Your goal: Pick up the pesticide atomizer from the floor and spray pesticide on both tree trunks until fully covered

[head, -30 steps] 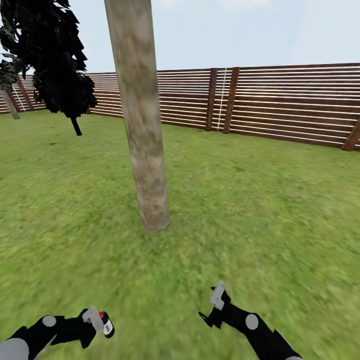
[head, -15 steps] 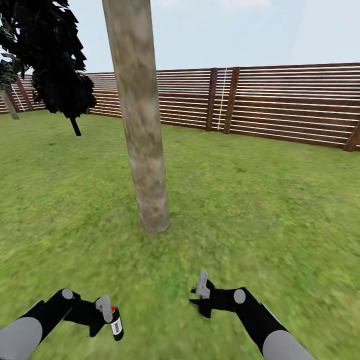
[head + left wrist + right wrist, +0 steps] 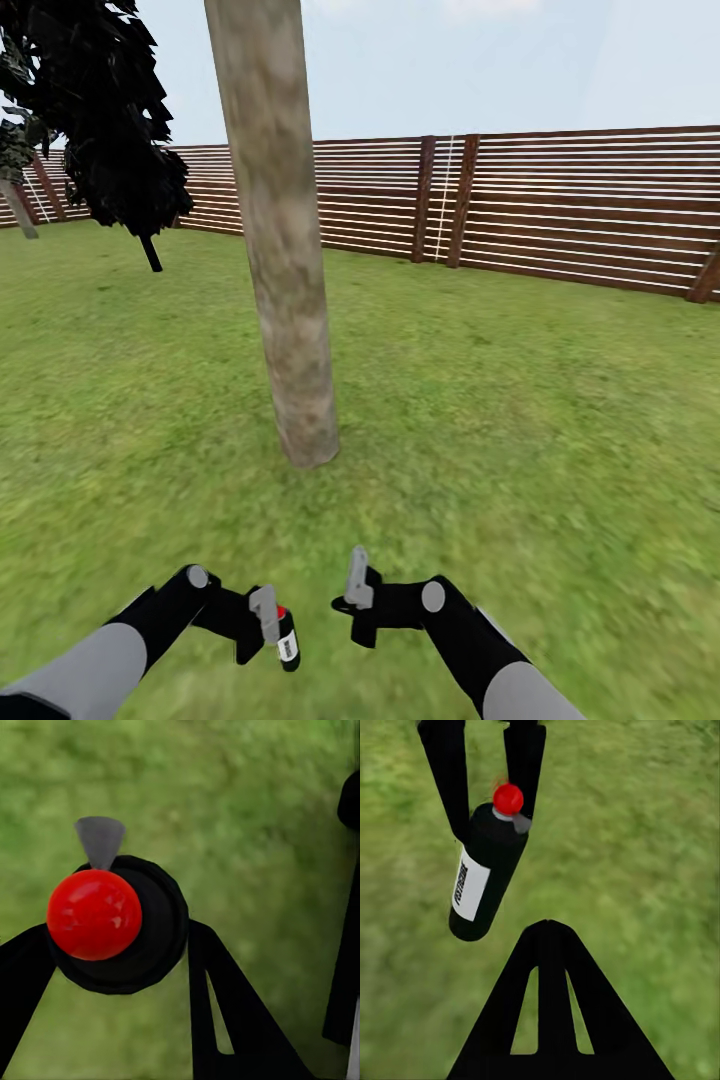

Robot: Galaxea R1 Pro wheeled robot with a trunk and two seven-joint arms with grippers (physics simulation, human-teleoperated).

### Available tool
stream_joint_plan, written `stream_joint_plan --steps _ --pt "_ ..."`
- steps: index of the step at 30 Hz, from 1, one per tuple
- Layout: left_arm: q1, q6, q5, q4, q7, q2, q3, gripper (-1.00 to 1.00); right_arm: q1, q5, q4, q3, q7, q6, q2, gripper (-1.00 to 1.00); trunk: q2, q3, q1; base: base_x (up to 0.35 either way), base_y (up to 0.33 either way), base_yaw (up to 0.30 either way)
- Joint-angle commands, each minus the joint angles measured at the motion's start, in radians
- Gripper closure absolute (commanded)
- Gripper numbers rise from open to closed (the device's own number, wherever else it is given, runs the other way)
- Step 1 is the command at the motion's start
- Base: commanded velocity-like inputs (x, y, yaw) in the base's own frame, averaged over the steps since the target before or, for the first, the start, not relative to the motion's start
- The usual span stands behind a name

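Green lawn (image 3: 520,420) stretched out to a reddish-brown slatted fence (image 3: 560,205) under a pale sky, with a thick, mottled beige-grey tree trunk (image 3: 280,250) rising just ahead of the robot, its top cut off by the upper edge of the head view so that no canopy was visible. To the left stood a dark conifer (image 3: 100,110) on a thin stem. Low in the head view, the left gripper (image 3: 262,625) held the pesticide atomizer (image 3: 287,640) in the air above the grass, its fingers gripping the upper part of the bottle's black body. The atomizer was a small dark bottle with a red top, a pale grey nozzle and a white label whose print read 'PESTICIDE'. The left wrist view looked straight down on the atomizer's round red cap (image 3: 94,913) between the black fingers (image 3: 225,1005). The right gripper (image 3: 357,600) hovered just beside the bottle without touching it; both of its fingers (image 3: 551,1012) showed in its own wrist view, closed together.
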Motion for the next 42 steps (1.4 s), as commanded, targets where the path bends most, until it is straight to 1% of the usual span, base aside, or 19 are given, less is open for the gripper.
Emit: stream_joint_plan --steps 1,2,5,8,10,13,17,24,28,31,35,38,42 --pt "0.000 -0.009 -0.009 -0.001 -0.001 -0.006 0.001 1.00 -0.001 0.010 -0.001 -0.001 0.000 -0.006 0.001 1.00 0.000 -0.001 0.000 0.000 0.000 0.000" --pt "0.000 -0.010 -0.008 -0.005 0.000 -0.010 0.001 1.00 -0.001 0.010 -0.002 -0.001 0.000 -0.006 0.003 1.00 0.000 -0.001 0.000 0.000 0.000 0.000" --pt "0.007 -0.011 -0.006 -0.051 -0.001 -0.011 0.007 1.00 -0.001 0.010 -0.006 -0.001 0.000 -0.006 0.004 1.00 0.000 -0.001 0.000 0.000 0.000 0.000" --pt "0.010 -0.013 -0.003 -0.060 -0.004 -0.013 0.006 1.00 -0.001 0.010 -0.012 -0.001 0.000 -0.006 0.004 1.00 0.000 -0.001 0.000 0.000 0.000 0.000" --pt "0.011 -0.014 -0.002 -0.061 -0.006 -0.018 0.006 1.00 -0.001 0.010 -0.012 -0.001 0.000 -0.006 0.004 1.00 0.000 -0.001 0.000 0.000 0.000 0.000" --pt "0.012 -0.015 -0.004 -0.061 -0.008 -0.036 0.004 1.00 -0.001 0.010 -0.012 -0.001 0.000 -0.006 0.004 1.00 0.000 -0.001 0.000 0.000 0.000 0.000" --pt "0.011 -0.015 -0.005 -0.061 -0.009 -0.050 0.003 1.00 -0.001 0.011 -0.012 -0.001 0.000 -0.006 0.004 1.00 0.000 -0.001 0.000 0.000 0.000 0.000" --pt "0.012 -0.018 -0.003 -0.061 -0.010 -0.055 0.003 1.00 -0.001 0.013 -0.012 -0.001 -0.001 -0.006 0.003 1.00 0.000 -0.001 0.000 0.000 0.000 0.000" --pt "0.012 -0.077 -0.003 -0.059 -0.011 -0.057 0.003 1.00 -0.001 0.013 -0.012 -0.001 -0.001 -0.006 0.001 1.00 0.000 -0.001 0.000 0.000 0.000 0.000" --pt "0.012 -0.088 -0.005 -0.056 -0.011 -0.068 0.003 1.00 -0.001 0.013 -0.012 -0.001 -0.001 -0.007 0.001 1.00 0.000 -0.001 0.000 0.000 0.000 0.000" --pt "0.012 -0.092 -0.005 -0.055 -0.012 -0.076 0.003 1.00 0.000 0.014 -0.012 -0.002 -0.001 -0.007 0.001 1.00 0.000 -0.001 0.000 0.000 0.000 0.000" --pt "0.012 -0.092 -0.005 -0.055 -0.012 -0.087 0.003 1.00 0.000 0.014 -0.012 -0.002 -0.001 -0.007 0.000 1.00 0.000 -0.001 0.000 0.000 0.000 0.000" --pt "0.012 -0.092 -0.005 -0.055 -0.012 -0.094 0.003 1.00 -0.001 0.014 -0.012 -0.002 -0.001 -0.007 0.000 1.00 0.000 -0.001 0.000 0.000 0.000 0.000"
